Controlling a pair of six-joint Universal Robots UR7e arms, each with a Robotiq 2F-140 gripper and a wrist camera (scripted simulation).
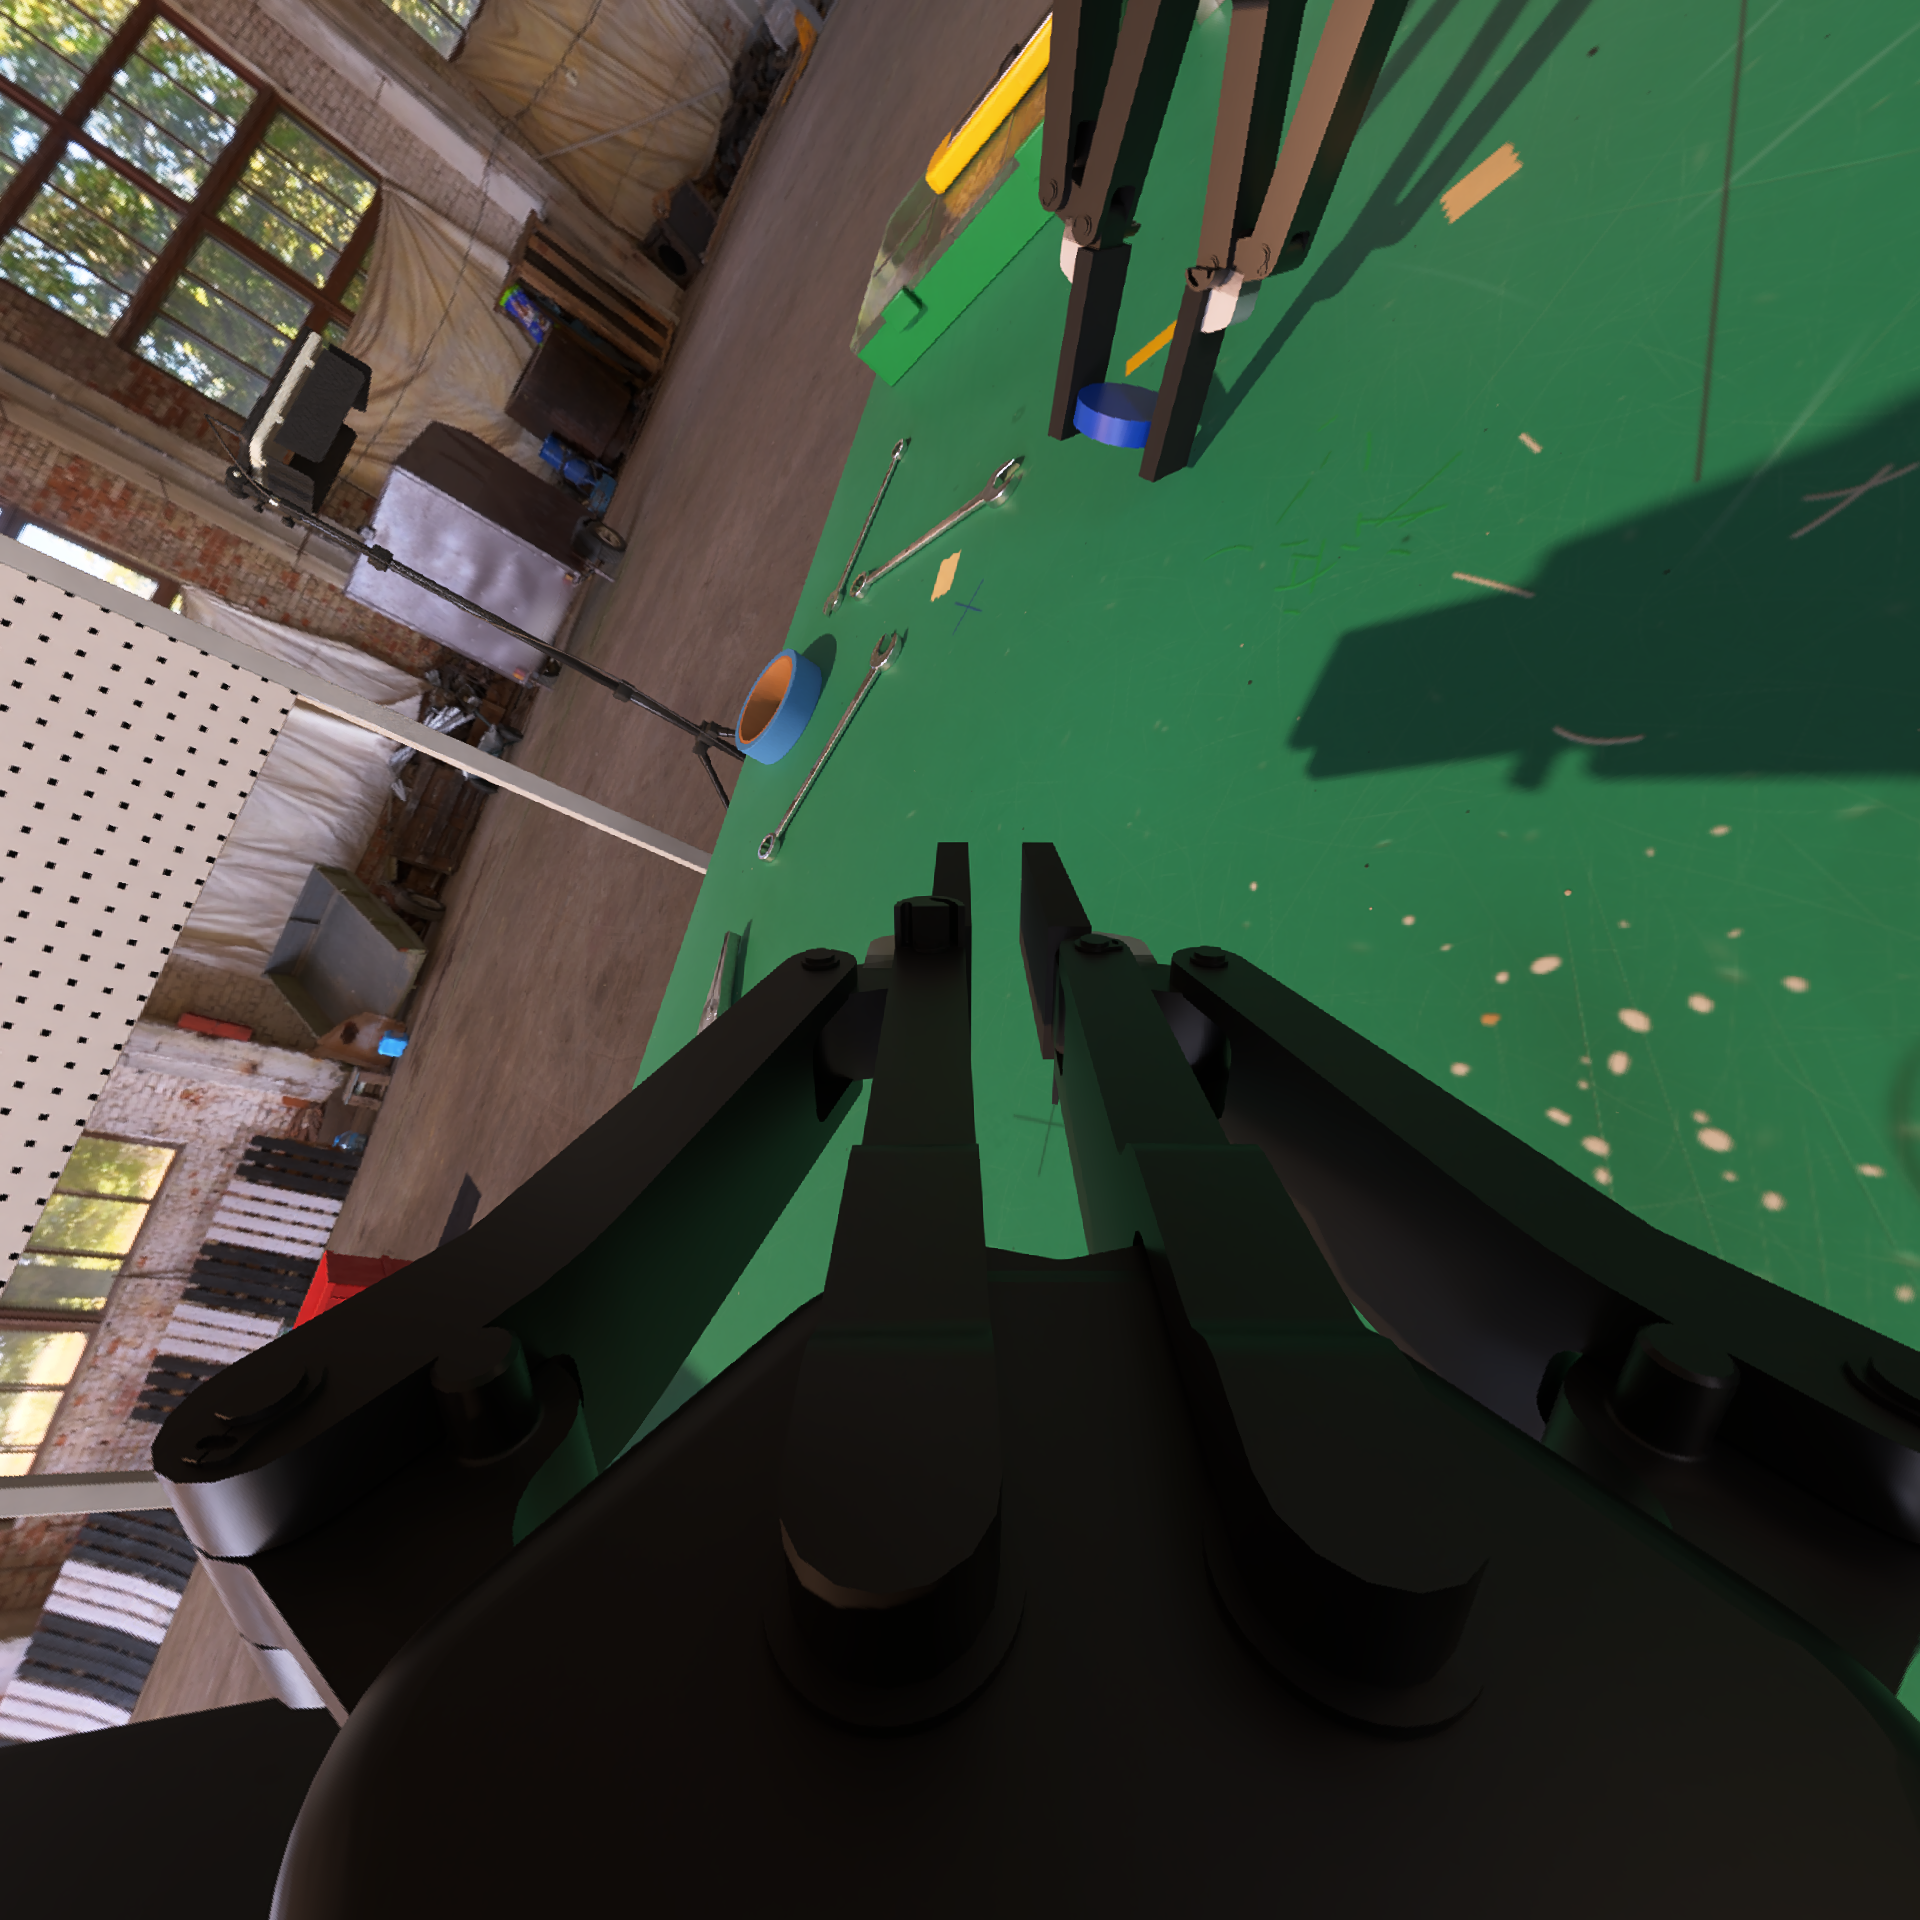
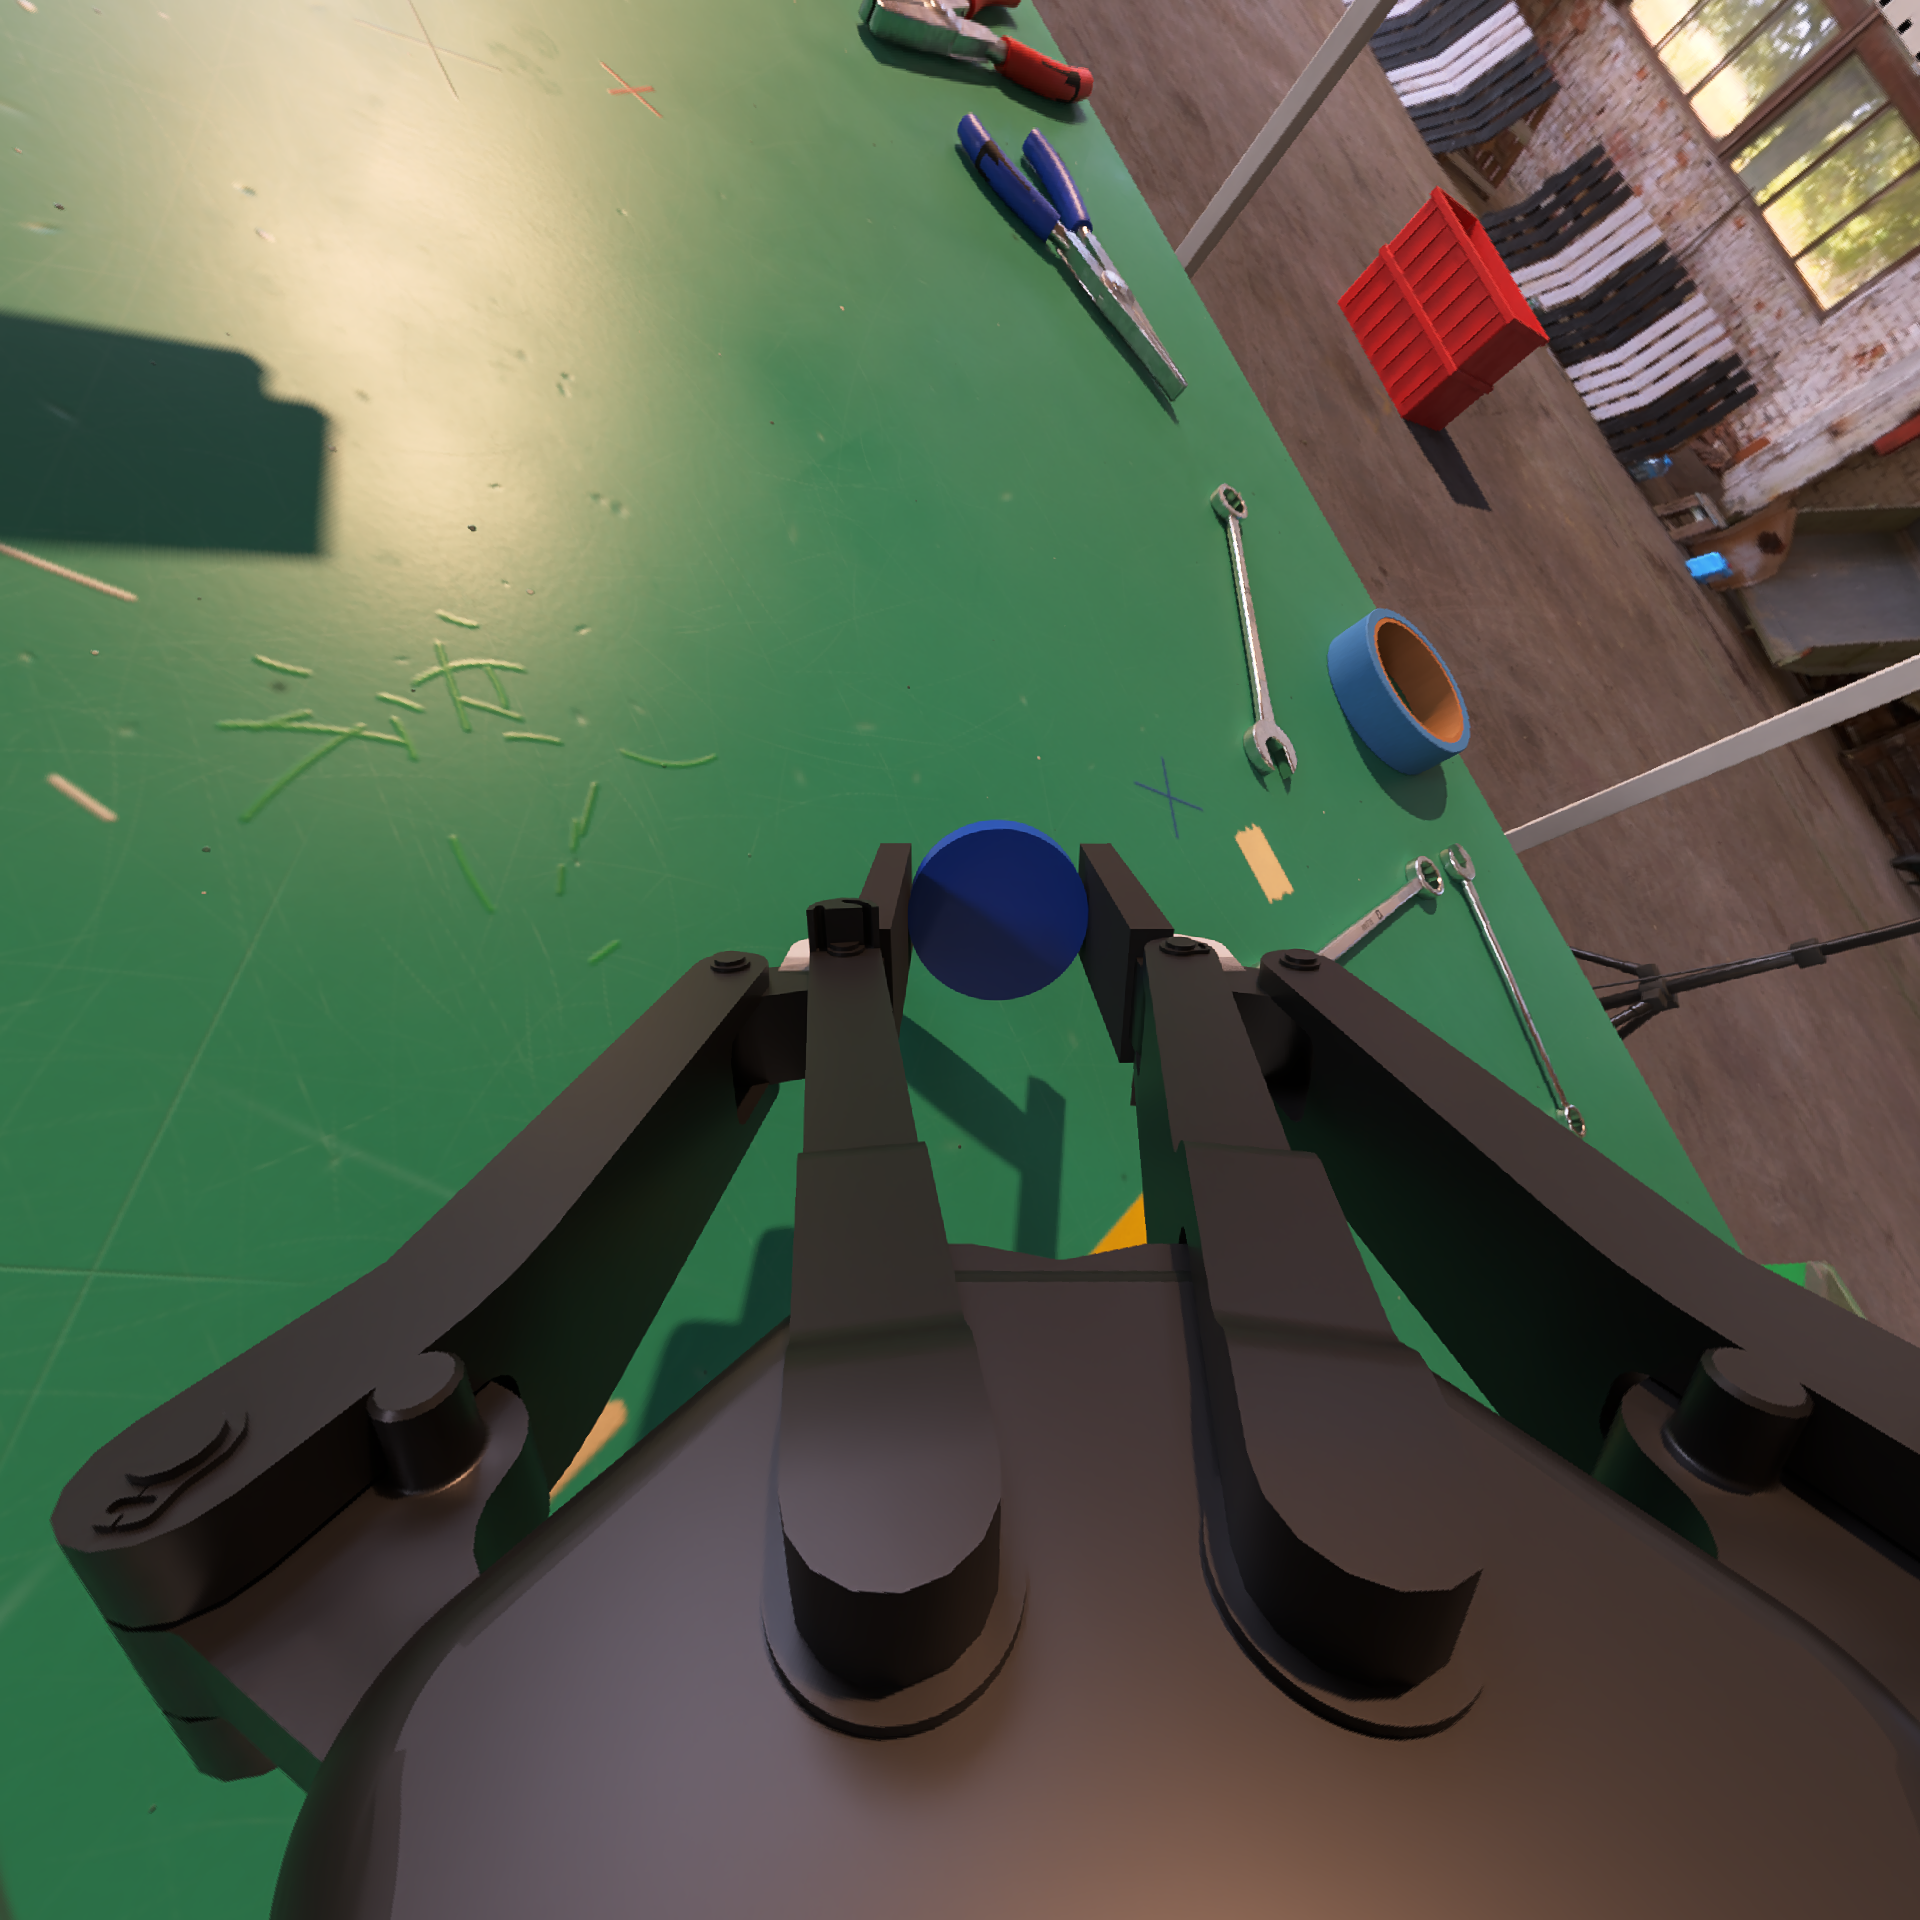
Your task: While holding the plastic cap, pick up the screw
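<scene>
The cap (image 2: 995,909) looks like smooth, matt blue plastic. The counter (image 2: 623,436) is a green matt sheet, scratched and paint-flecked, with a soft sheen. The wrenches (image 2: 1252,634) are bright polished metal. The pliers (image 2: 1070,244) have shiny steel jaws and glossy blue grips. The tape roll (image 2: 1397,691) shows a cardboard-brown core. Both hands (image 2: 995,883) are dull black, smooth.

Bright daylight, hard shadows on mat (image 1: 1351,675), wide-angle edge warp.
</scene>
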